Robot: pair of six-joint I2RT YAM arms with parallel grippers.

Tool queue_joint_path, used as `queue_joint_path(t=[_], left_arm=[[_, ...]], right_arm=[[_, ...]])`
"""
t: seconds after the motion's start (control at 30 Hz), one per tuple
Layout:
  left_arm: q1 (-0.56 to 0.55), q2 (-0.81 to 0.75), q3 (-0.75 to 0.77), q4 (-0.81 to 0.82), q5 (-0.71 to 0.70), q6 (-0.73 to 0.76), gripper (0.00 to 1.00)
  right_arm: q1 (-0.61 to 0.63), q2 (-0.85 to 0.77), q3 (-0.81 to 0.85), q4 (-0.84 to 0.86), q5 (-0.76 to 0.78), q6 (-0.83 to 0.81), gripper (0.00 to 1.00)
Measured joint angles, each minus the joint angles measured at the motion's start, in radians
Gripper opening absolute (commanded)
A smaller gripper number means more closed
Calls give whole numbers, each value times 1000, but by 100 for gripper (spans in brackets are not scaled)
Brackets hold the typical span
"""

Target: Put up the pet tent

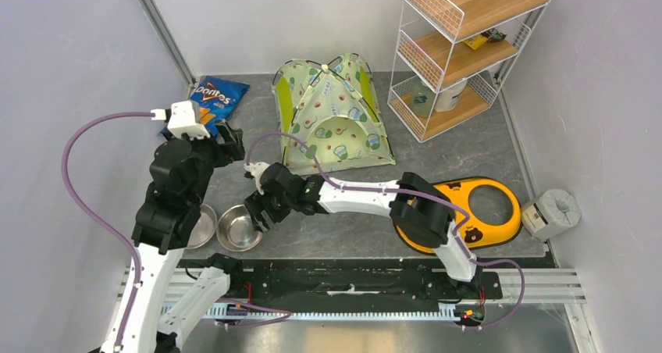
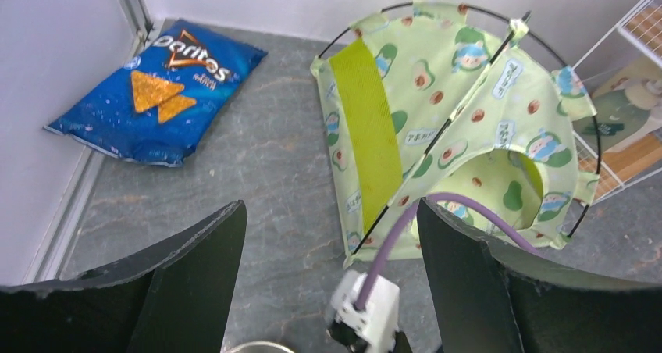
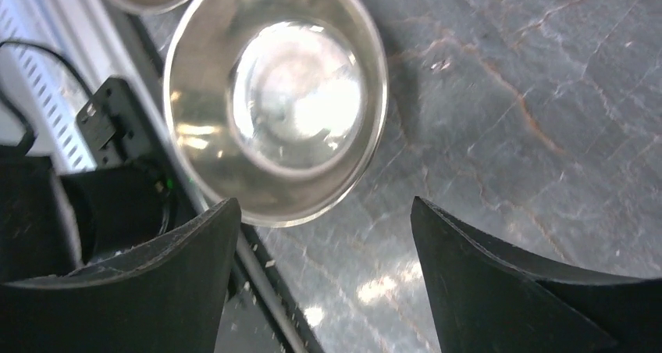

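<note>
With the pet tent (image 1: 334,115) standing domed on its poles near the table's (image 1: 468,158) far edge, neither arm seems to need a hold: the left gripper (image 2: 328,228) faces it, jaws wide and empty, while the right gripper (image 3: 324,212) likewise gapes over a steel bowl (image 3: 273,95).

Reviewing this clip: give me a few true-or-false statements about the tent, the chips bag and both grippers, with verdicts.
1. The pet tent stands upright and domed. True.
2. The left gripper grips the tent. False: it is open, empty and apart from it.
3. The Doritos bag lies inside the tent. False: it lies on the table beside the tent.
4. The right gripper is open, near a steel bowl. True.
</note>
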Motion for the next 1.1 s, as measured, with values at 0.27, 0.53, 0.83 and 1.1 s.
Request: queue_joint_path(t=[0.27,0.53,0.83,1.1], left_arm=[[0,10,0,-70,-7,-14,86],[0,27,0,-85,-33,-14,98],[0,61,1,-87,-111,-14,98],[0,81,-26,-84,-122,-57,89]], right_arm=[[7,167,143,-13,124,43,56],[11,163,112,14,217,78,0],[-43,-133,-139,-88,294,54,0],[-196,-599,-404,-362,376,73,0]])
